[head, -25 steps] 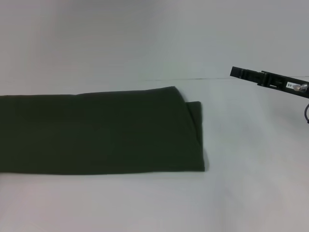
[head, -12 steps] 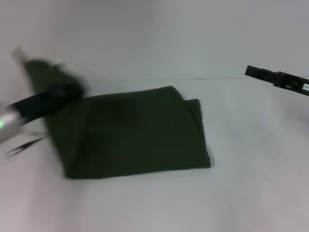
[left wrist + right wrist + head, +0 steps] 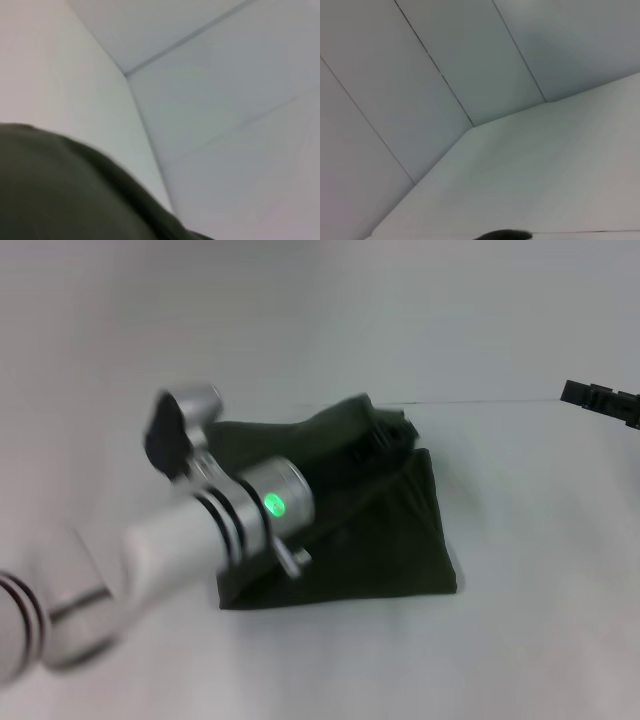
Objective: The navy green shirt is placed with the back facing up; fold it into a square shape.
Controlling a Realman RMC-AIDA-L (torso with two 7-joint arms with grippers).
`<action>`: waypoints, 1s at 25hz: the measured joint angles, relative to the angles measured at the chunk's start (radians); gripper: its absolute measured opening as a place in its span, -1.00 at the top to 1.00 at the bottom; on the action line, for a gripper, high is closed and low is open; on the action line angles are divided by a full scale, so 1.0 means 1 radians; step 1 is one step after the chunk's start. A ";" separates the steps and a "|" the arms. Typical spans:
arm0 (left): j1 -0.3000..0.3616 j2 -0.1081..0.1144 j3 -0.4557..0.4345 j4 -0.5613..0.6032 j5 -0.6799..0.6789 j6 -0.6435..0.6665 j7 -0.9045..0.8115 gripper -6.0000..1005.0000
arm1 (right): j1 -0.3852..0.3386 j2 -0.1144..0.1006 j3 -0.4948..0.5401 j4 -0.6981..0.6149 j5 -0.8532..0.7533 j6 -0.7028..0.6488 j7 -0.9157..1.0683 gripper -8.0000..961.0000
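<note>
Shirt (image 3: 400, 540) folded, head view | left end effector (image 3: 375, 435) grip unclear | left wrist: cloth only

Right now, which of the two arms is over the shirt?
The left arm: it reaches across the navy green shirt, carrying cloth over it. The right claw stays away at the table's far right.

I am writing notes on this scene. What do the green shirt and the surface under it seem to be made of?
The navy green shirt looks like soft woven or knitted cloth, probably cotton, with a matte finish: it bends in limp folds and bunches where the left gripper carries its end across. The table looks hard, smooth and matte, off-white, perhaps laminate or painted board; its material stays uncertain.
</note>
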 joint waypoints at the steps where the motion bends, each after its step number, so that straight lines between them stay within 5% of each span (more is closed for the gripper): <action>1: 0.000 0.000 0.000 0.000 0.000 0.000 0.000 0.66 | 0.000 -0.002 0.000 0.000 -0.001 0.001 -0.003 -0.43; 5: 0.026 0.000 -0.209 -0.174 0.030 0.029 0.296 0.62 | 0.004 -0.007 -0.002 0.000 -0.006 0.014 -0.015 -0.41; 10: 0.060 -0.001 -0.276 -0.198 0.164 0.140 0.313 0.58 | 0.004 -0.008 -0.002 -0.001 -0.007 0.027 -0.007 -0.41; 16: 0.111 0.001 -0.279 -0.091 0.283 0.409 0.227 0.09 | 0.012 -0.009 -0.010 0.005 -0.038 0.044 0.041 -0.41; 25: 0.218 0.006 -0.282 0.164 0.282 0.458 0.157 -0.60 | 0.093 -0.054 -0.033 0.009 -0.232 0.046 0.279 -0.41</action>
